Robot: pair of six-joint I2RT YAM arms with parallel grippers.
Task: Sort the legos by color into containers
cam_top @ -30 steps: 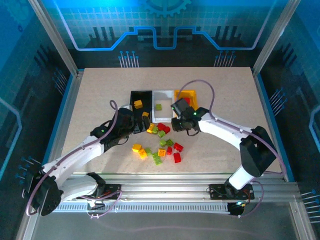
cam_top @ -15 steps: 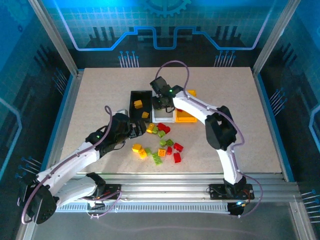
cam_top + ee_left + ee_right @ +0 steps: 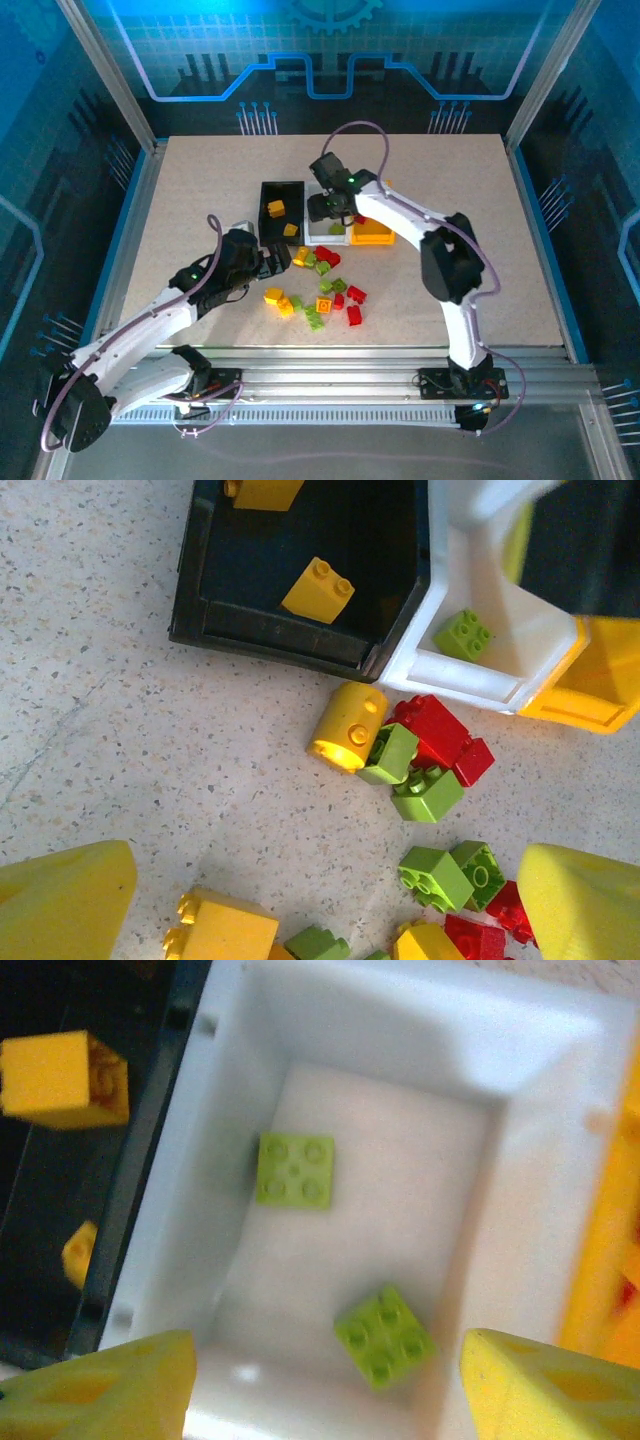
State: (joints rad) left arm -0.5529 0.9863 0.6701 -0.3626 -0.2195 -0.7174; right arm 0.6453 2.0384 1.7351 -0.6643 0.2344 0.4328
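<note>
Lime green bricks [image 3: 294, 1168] sit in the white bin [image 3: 420, 1040] beneath the right gripper [image 3: 325, 1388], jaws wide. Left gripper [image 3: 325, 895], jaws wide, hovers over loose legos [image 3: 425, 795], black bin [image 3: 270, 640] at twelve o'clock.

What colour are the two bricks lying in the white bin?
Lime green, both bricks; the right wrist view shows the white bin best.
</note>
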